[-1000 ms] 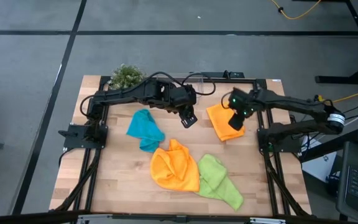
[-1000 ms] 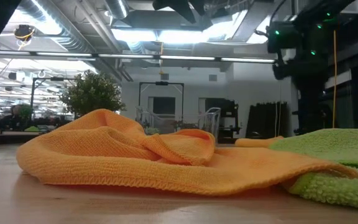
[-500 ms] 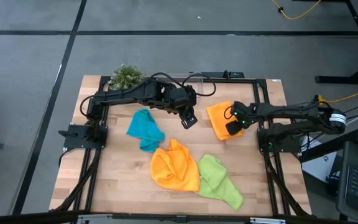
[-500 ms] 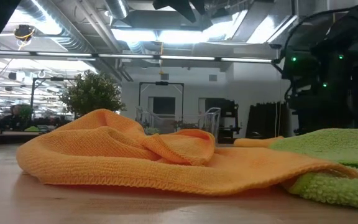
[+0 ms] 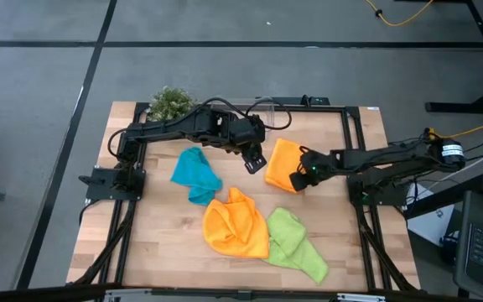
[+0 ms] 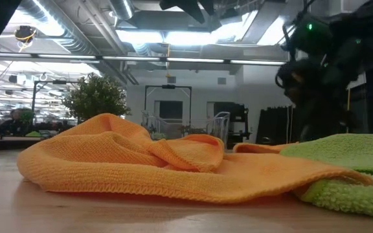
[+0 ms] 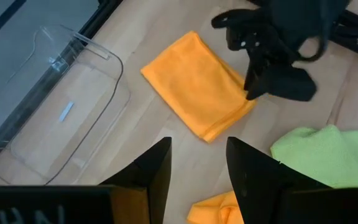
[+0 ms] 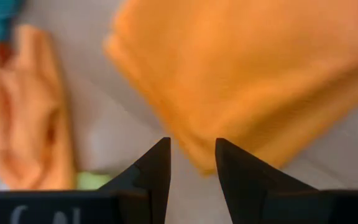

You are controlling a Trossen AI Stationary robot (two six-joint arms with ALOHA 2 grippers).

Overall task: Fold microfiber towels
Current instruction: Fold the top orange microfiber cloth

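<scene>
A folded orange towel [image 5: 282, 162] lies flat at the far right of the table. My right gripper [image 5: 297, 179] is open and low at the towel's right near edge [image 7: 244, 93], with nothing between its fingers [image 8: 191, 143]. My left gripper [image 5: 256, 161] hangs open and empty above the table just left of that towel. A teal towel [image 5: 195, 174], a crumpled orange towel [image 5: 236, 223] and a green towel [image 5: 296, 243] lie loose on the wood. The green towel's edge overlaps the crumpled orange one. My right gripper's open fingers [image 7: 253, 87] stand against the folded towel's right edge, close to its near corner [image 7: 241, 102]. They slant down from the table's right side. The towel lies flat on the table, and nothing is pinched between the fingers.
A clear plastic tub [image 5: 267, 111] and a small potted plant [image 5: 170, 102] stand at the far edge. The black frame rails [image 5: 350, 143] run along both sides. Bare wood shows at the near left [image 5: 158, 243].
My right gripper has come down and toward the table's left, rolling its wrist, from above the folded orange towel to that towel's right edge. The folded towel has slid a little toward the left and turned a good deal.
</scene>
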